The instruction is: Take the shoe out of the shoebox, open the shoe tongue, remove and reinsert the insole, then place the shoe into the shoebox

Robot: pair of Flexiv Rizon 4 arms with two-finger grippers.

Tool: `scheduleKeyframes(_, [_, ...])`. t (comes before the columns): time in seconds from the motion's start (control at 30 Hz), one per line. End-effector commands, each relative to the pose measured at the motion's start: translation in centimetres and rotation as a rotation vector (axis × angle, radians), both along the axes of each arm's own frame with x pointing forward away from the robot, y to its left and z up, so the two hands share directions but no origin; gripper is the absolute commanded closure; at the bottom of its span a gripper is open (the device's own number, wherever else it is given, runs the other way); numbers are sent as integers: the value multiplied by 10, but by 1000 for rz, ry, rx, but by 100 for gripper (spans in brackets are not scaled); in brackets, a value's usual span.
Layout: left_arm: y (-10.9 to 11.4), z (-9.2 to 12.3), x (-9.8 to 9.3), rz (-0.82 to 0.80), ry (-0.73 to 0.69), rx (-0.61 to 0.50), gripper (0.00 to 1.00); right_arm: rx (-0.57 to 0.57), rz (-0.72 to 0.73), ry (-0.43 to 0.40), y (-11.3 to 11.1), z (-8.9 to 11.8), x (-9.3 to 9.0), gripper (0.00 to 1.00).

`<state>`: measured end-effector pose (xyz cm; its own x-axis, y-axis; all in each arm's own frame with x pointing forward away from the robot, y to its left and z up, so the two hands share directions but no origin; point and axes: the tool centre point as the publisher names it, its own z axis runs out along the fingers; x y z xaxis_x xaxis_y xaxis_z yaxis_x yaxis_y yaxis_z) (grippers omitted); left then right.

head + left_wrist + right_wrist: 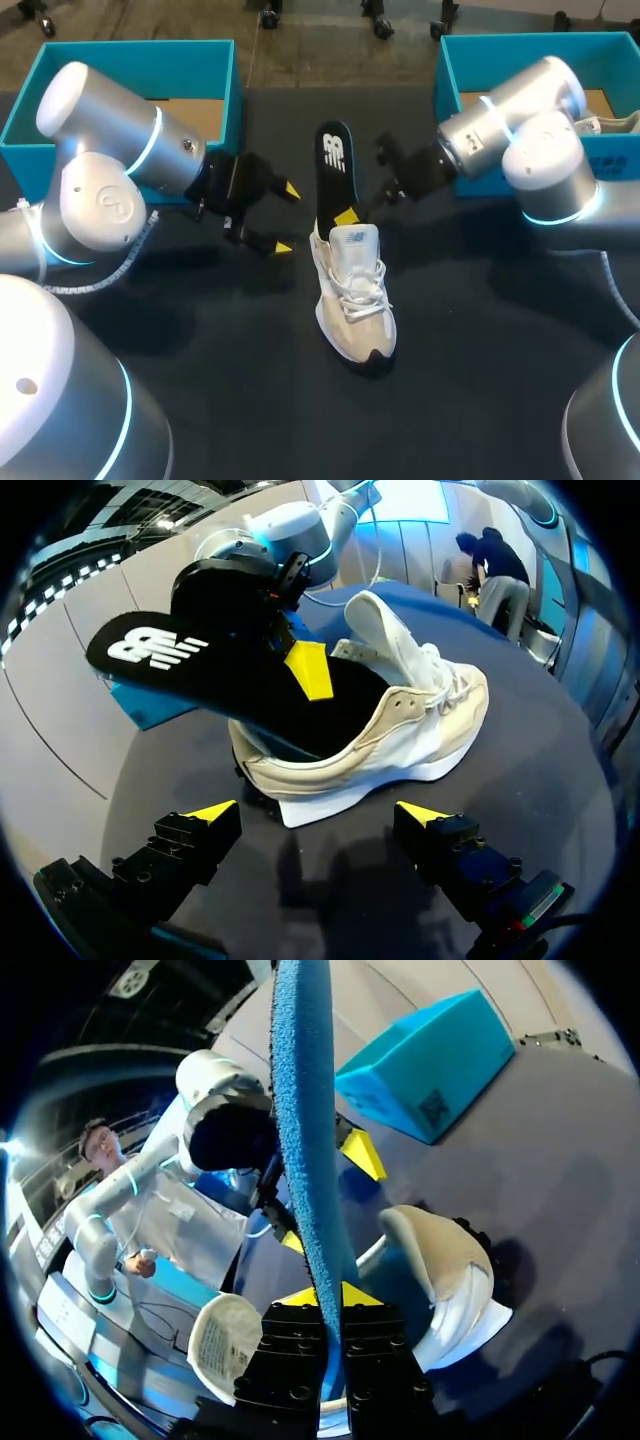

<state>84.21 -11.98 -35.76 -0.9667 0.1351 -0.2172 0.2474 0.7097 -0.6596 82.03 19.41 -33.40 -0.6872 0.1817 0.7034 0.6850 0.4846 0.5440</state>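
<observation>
**Right claw pinches the insole, half in the shoe**

Your right claw (pixel 330 1296) is shut narrow on the insole (pixel 305 1110), one yellow tip on each face. It grips low on the strip, just above the point where it enters the shoe (pixel 445 1270). I judge that grip is chosen so that you can steer the stiff foam along the shoe's length instead of bending it.

From above, the insole (pixel 333 165) slants up and away out of the heel opening. Its black face is up and its blue face is turned toward the right wrist. Its lower end is inside the shoe and the rest hangs free past the heel. These views do not tell whether this is the pull-out or the push-in.

The shoe (pixel 355 300) stands on its sole mid-counter (pixel 230 350), toe toward you and heel toward the claws. Its tongue is lifted, which leaves the mouth clear for the insole.

Your left claw (pixel 285 218) hangs wide and empty just beside the heel, on your left. It touches nothing. From its wrist the shoe (pixel 400 730) lies ahead of the spread fingers, not between them. It looks ready to brace the heel if the shoe slides.

Farthest off, the left box (pixel 130 45) and right box (pixel 530 40) sit at the counter's back corners, well apart from the shoe.
</observation>
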Motion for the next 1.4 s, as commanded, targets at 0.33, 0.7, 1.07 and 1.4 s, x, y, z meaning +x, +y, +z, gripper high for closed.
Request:
scheduleKeyframes(0.33, [-1, -1, -1, -2, -3, -3, 0, 61, 45, -32, 2, 8, 10, 100])
scheduleKeyframes(0.7, [-1, 1, -2, 1, -7, 2, 0, 95, 102, -74, 3, 13, 26, 100])
scheduleKeyframes(1.07, [-2, 2, -1, 1, -11, 4, 0, 145, 93, -76, 3, -3, 9, 100])
scheduleKeyframes(1.4, [-3, 0, -1, 1, -8, 6, 0, 140, 73, -41, -1, -16, -14, 100])
